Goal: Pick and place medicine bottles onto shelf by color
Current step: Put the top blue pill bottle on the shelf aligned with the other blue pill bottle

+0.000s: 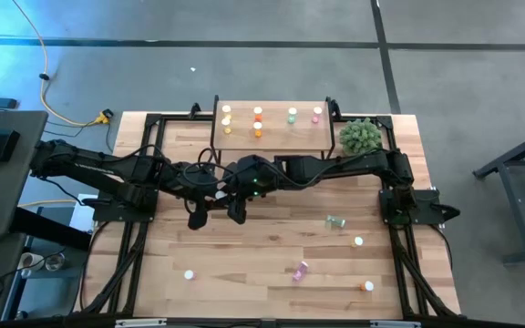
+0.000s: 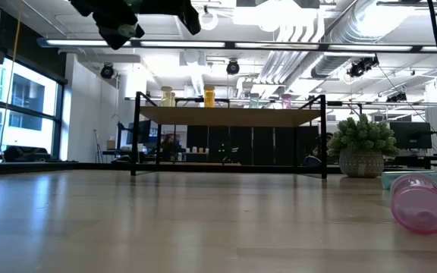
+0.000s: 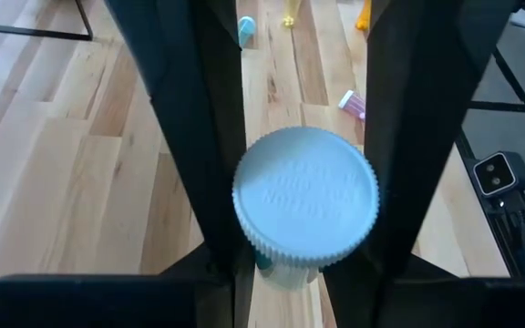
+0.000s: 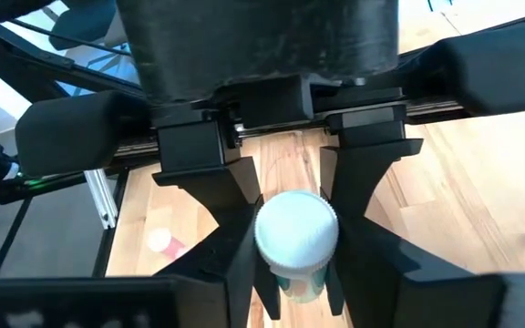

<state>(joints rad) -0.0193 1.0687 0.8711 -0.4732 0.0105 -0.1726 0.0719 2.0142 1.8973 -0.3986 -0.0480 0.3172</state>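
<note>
A white-capped bottle point(image 3: 305, 208) stands upright between the left gripper point(image 3: 303, 219)'s fingers, which are clamped shut on it, cap toward the wrist, long axis vertical. Just beside it, the right gripper point(image 4: 296, 239) has its fingers pressed against the same white-capped bottle point(image 4: 297, 234), greenish below the cap; whether that grip is fully settled I cannot tell. Both grippers hang together above the middle of the counter point(image 1: 272, 264), just in front of the shelf point(image 1: 272, 137). The shelf lies straight ahead, its front edge nearest, with bottles already standing on its far part. Loose bottles lie well apart behind, so room looks open.
</note>
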